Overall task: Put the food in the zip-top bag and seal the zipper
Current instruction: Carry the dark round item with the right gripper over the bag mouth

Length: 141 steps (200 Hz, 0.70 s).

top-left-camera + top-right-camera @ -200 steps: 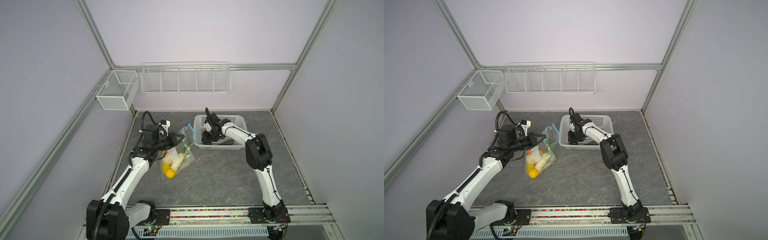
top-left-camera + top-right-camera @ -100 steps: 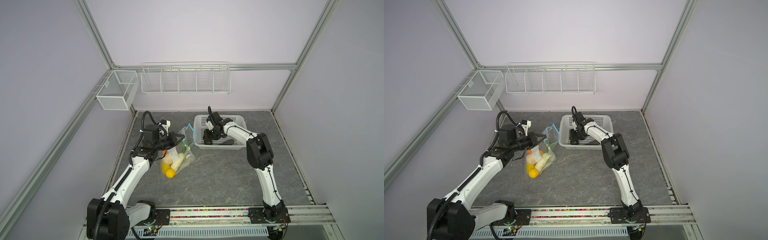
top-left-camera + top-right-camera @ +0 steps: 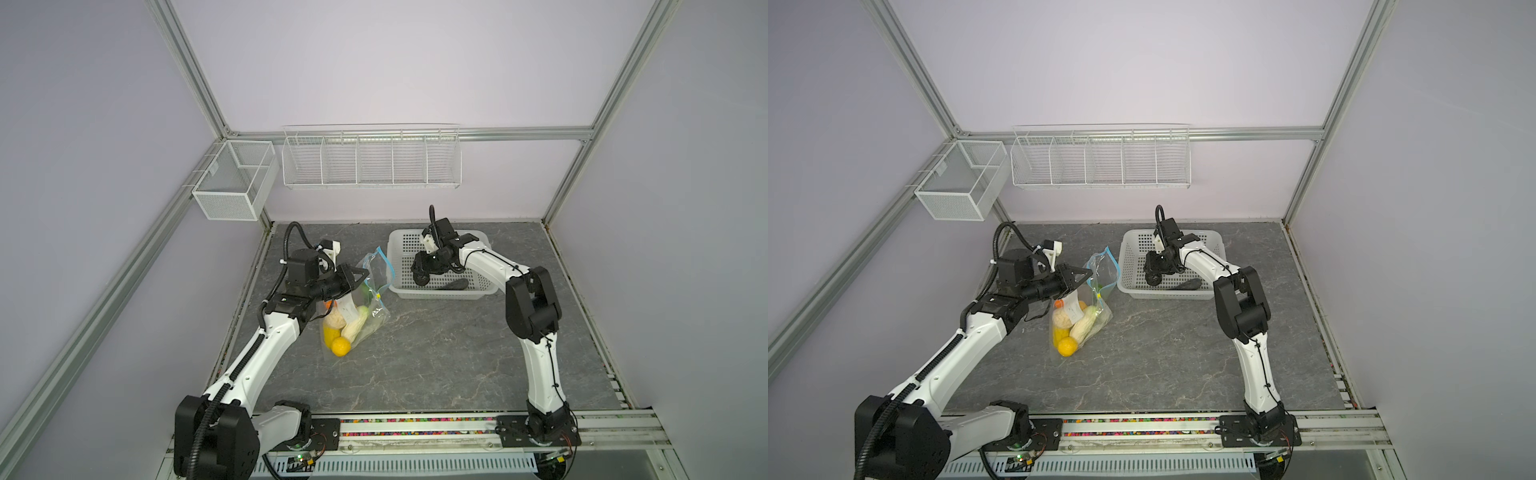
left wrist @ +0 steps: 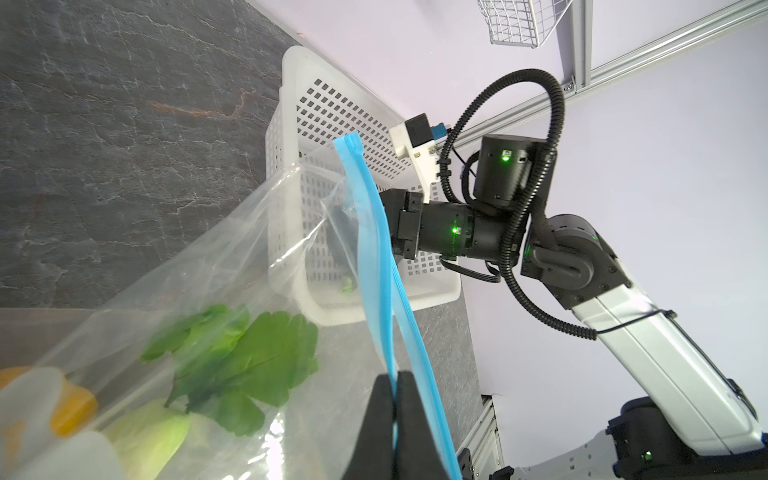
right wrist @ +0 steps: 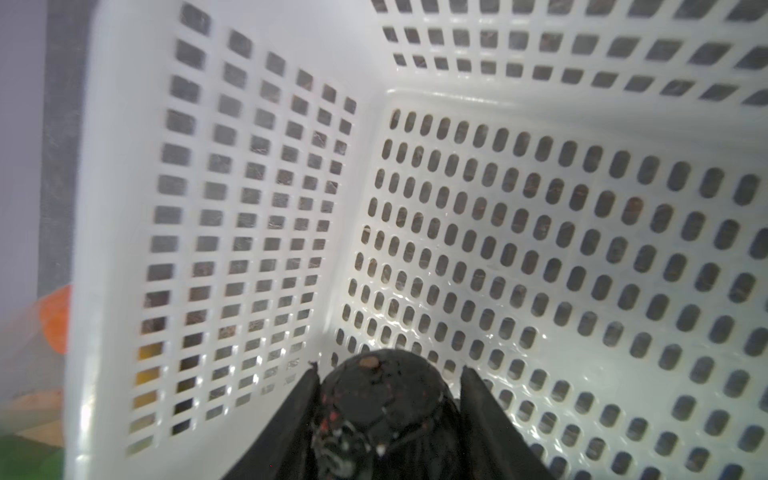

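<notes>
Left fingers (image 4: 384,403) pinch the zipper (image 4: 370,232) beside the basket (image 4: 286,124); right fingers (image 5: 297,411), inside the basket, clamp the avocado (image 5: 382,407) (zip-top bag (image 4: 187,291) gaping).

My two arms are white with black joints (image 3: 532,307). A bumpy black cable (image 3: 286,245) loops over my left arm (image 3: 270,340), and thin black wires (image 3: 494,261) run along my right arm (image 3: 540,365). Tiny green lights (image 4: 454,229) glow on it. My left tool (image 4: 395,378) and right tool (image 5: 388,370) are black.

Bag (image 3: 376,309) w/ food (image 3: 345,328) inside on table (image 3: 436,357), just left of basket (image 3: 398,291); avocado (image 3: 419,279) in basket's left part, another piece (image 3: 455,285) to its right; wire racks (image 3: 371,156) on back wall
</notes>
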{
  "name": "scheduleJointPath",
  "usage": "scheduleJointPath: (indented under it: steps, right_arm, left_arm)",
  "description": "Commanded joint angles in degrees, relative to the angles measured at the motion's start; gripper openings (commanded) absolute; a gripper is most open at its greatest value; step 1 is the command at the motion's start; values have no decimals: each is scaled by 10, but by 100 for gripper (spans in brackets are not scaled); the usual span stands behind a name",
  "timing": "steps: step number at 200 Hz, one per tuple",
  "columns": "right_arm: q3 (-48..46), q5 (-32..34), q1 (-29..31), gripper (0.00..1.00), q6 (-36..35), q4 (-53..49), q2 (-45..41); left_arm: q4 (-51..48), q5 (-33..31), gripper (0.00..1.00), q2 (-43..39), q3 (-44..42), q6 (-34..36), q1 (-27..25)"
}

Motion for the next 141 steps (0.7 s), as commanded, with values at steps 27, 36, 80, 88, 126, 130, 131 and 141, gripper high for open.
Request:
scheduleJointPath:
  steps: [27,36,80,88,126,130,131,141]
  right_arm:
    - [-27,-44,-6,44,9,33,-71]
    - [-35,-59,-4,44,13,40,-87]
    - [-68,-118,17,44,23,65,-167]
    - [-68,-128,23,44,26,68,-177]
    - [-90,-118,56,45,33,102,-235]
    - [-88,-115,60,45,33,103,-236]
    - [-88,-115,61,45,32,103,-236]
    - [-79,-116,72,45,31,100,-233]
  left_arm:
    - [13,-11,0,2,11,-8,-1]
    - [10,-10,0,2,13,-6,-2]
    - [-11,-21,0,-10,24,3,-2]
    - [-10,-20,0,-10,24,2,-2]
    - [-7,-17,0,-10,33,0,-1]
    - [-7,-16,0,-9,33,-1,-1]
    - [-7,-16,0,-10,34,0,-1]
    - [-7,-15,0,-9,37,0,-2]
